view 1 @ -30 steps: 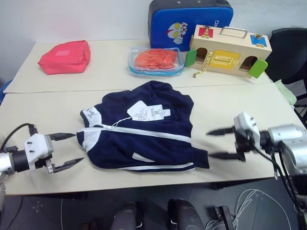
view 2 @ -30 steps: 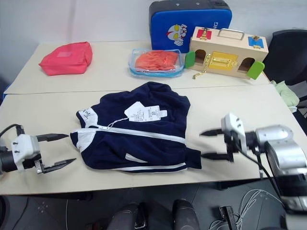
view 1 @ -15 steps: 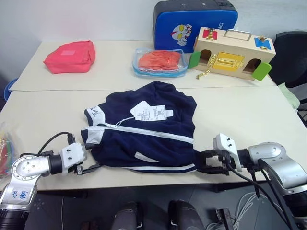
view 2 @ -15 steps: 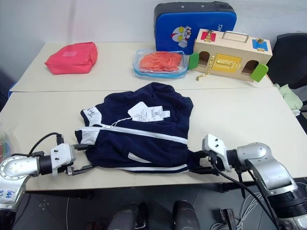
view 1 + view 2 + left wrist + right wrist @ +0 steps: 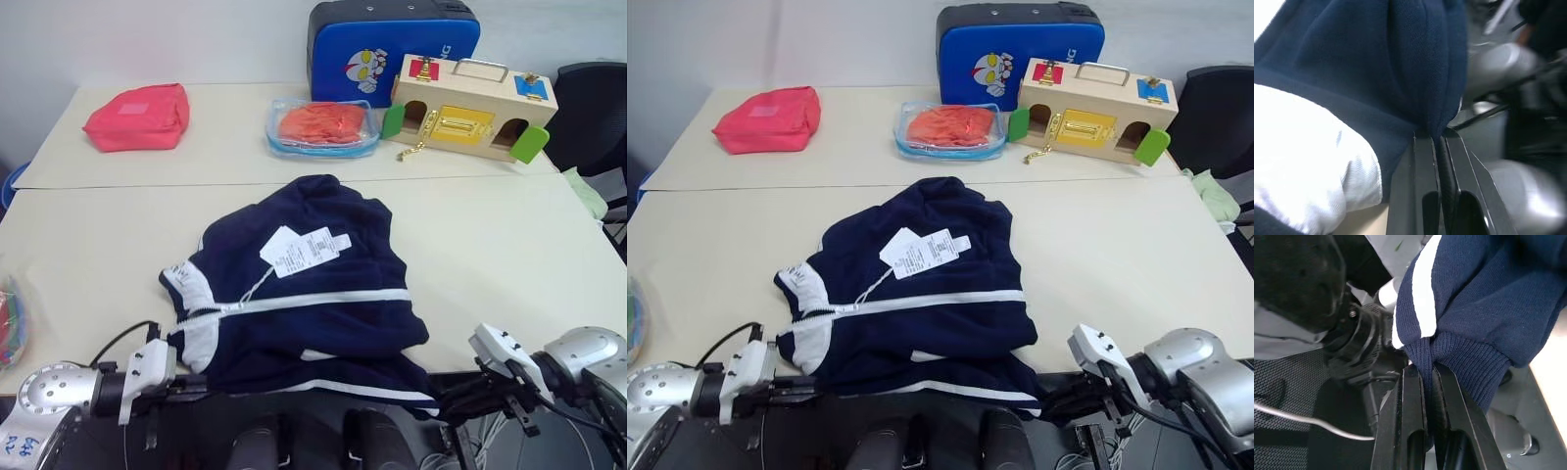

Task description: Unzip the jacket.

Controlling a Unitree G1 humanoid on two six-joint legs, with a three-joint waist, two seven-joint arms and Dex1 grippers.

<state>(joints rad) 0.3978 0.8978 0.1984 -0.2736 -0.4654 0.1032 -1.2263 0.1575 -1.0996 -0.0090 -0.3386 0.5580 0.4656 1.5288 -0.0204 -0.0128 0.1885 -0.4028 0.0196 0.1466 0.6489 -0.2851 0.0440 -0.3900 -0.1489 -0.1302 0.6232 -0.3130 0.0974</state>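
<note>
The navy jacket [image 5: 323, 323] lies on the near table, collar to the left, with its white zipper [image 5: 294, 302] running across it and paper tags [image 5: 306, 250] on top. Its near hem hangs over the table's front edge. My left gripper [image 5: 191, 388] sits below that edge at the collar end, shut on a fold of navy fabric [image 5: 1425, 73] beside the white collar panel [image 5: 1308, 161]. My right gripper [image 5: 453, 401] is at the other end, shut on the ribbed navy cuff [image 5: 1469, 357] next to a white stripe [image 5: 1422, 293].
On the far table sit a red pouch [image 5: 137, 116], an orange cloth in a clear bag [image 5: 321, 125], a blue case [image 5: 392, 44] and a wooden latch box [image 5: 470, 106]. A black chair [image 5: 593, 108] stands at the right. A colourful item [image 5: 8, 323] lies at the left edge.
Both grippers went from open to shut on the jacket's near edge and drew back toward me. The jacket slid to the front edge, and its hem now hangs over.
</note>
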